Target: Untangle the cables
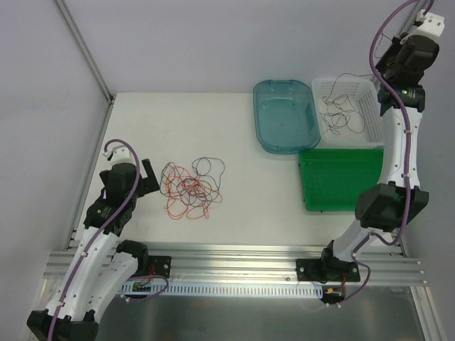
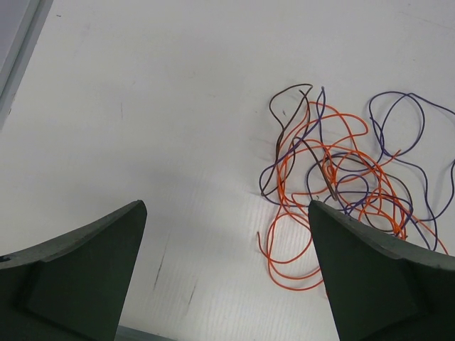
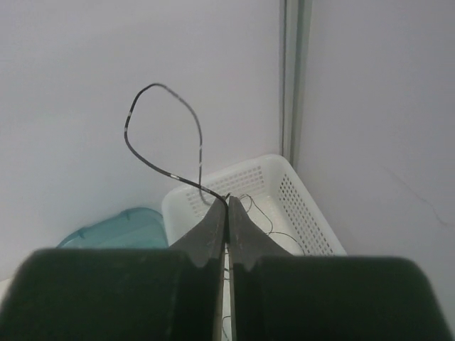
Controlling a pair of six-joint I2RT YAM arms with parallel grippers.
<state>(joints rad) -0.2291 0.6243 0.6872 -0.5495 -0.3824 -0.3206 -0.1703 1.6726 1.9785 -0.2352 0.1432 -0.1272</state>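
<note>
A tangle of thin orange, purple and dark cables lies on the white table left of centre. My left gripper hovers just left of it, open and empty. In the left wrist view the tangle spreads ahead and to the right of that gripper, an orange loop reaching beside the right finger. My right gripper is raised over the white basket, which holds loose black cables. The right gripper is shut on a black cable that loops upward from its tips.
A teal lid-like tray lies left of the white basket, also seen as the teal tray in the right wrist view. A green tray sits in front of the basket. Grey walls and a metal post border the table.
</note>
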